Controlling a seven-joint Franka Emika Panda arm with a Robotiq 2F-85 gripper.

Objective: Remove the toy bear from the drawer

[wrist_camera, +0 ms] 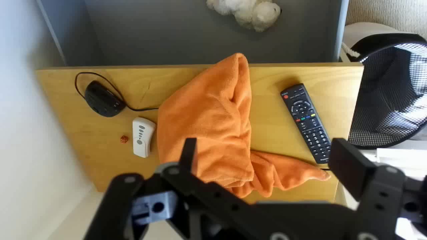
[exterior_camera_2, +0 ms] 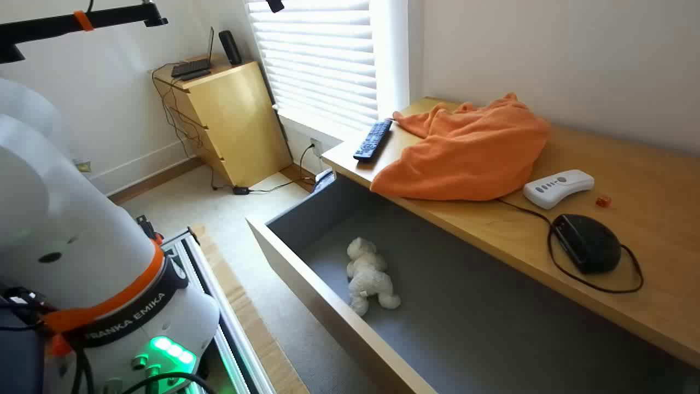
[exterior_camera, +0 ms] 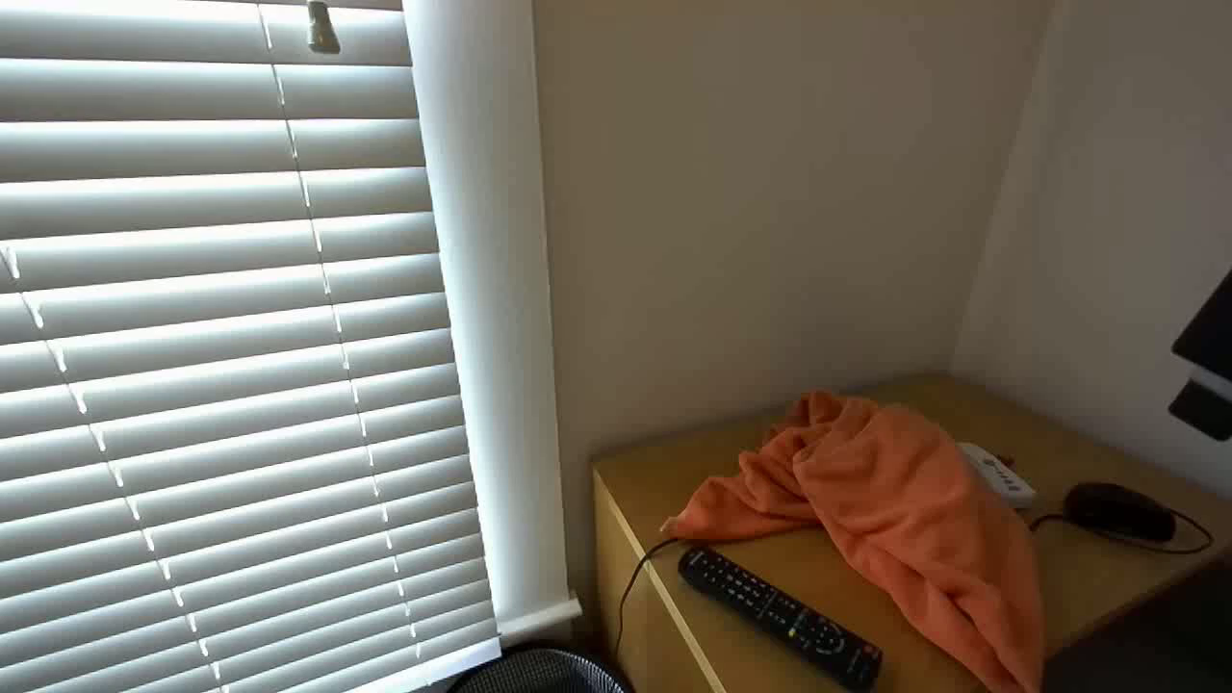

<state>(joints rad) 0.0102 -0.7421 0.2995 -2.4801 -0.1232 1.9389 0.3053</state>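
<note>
A white plush toy bear [exterior_camera_2: 369, 276] lies on the grey floor of the open drawer [exterior_camera_2: 328, 306], close to the drawer's front panel. Its head points toward the drawer's window-side end. In the wrist view the bear [wrist_camera: 248, 13] is at the top edge, partly cut off, with its head and dark nose showing; the drawer [wrist_camera: 160, 36] spans the top there. My gripper [wrist_camera: 267, 158] is open with nothing between its fingers. It is high above the dresser top, over the orange cloth and the remote, apart from the bear.
On the dresser top [exterior_camera_2: 645, 180] lie an orange cloth [exterior_camera_2: 470, 153], a black remote [exterior_camera_2: 373, 140], a white remote [exterior_camera_2: 558, 187], a small red die [exterior_camera_2: 603, 201] and a black corded device [exterior_camera_2: 586, 243]. The cloth overhangs the drawer slightly. A black mesh bin [wrist_camera: 387, 90] stands beside the dresser.
</note>
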